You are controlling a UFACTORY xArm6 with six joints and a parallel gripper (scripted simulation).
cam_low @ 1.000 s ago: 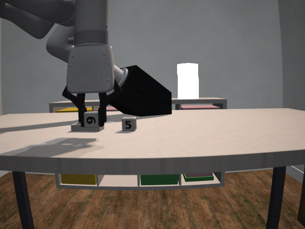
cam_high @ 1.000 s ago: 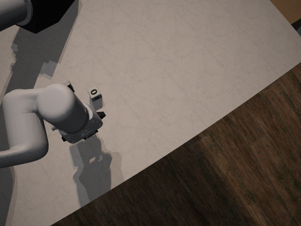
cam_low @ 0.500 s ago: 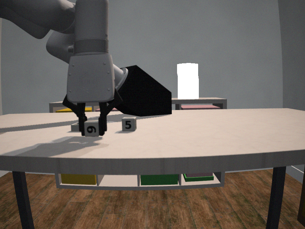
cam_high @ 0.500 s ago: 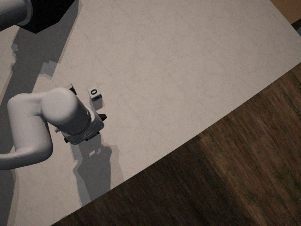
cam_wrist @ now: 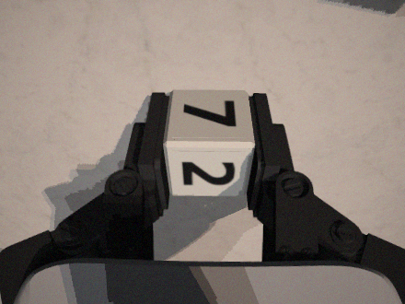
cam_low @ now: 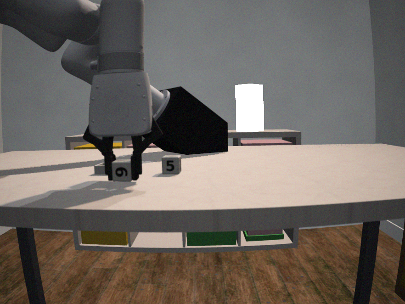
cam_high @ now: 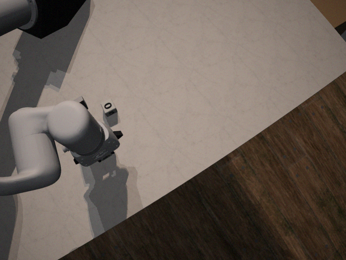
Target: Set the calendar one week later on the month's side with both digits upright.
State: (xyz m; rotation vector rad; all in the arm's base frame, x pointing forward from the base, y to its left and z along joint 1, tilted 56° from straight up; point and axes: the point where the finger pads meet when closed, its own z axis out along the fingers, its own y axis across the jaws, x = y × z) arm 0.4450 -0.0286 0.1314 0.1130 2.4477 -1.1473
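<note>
Your gripper (cam_high: 106,156) (cam_low: 122,175) (cam_wrist: 208,118) is partway closed, a finger flat on either side of the held cube (cam_high: 106,156) (cam_low: 121,170) (cam_wrist: 211,115). The hold looks square.

Height: cube very low over the desk (cam_high: 195,83) (cam_low: 261,178) (cam_wrist: 69,69), at its near side in the exterior view. Can't tell whether the underside touches.

Bearings, top view, gripper at centre: tray (cam_high: 81,100) (cam_low: 98,169) about 11 o'clock, mostly under the wrist; loose cube (cam_high: 108,107) (cam_low: 171,165) about 12 o'clock, on the desk outside the tray, 0 on top. From the exterior camera you see its upright 5, and the tray sits behind the fingers, one end showing. Its long axis is too hidden to call here.

What the move turns on: the held cube's digits lie sideways. The exterior view gives a 6 or 9 on its side; the wrist view gives 7 and 2, also turned. Lowered into the tray like this, they'd stay sideways. I read this as a set-down on the desk for a fresh grip, a quarter roll still to come.

Watch for: letting go above the surface, which could tip the cube; brushing the tray when the fingers spread. Neither cube is in the tray, so plenty remains. Month's name: not visible.
</note>
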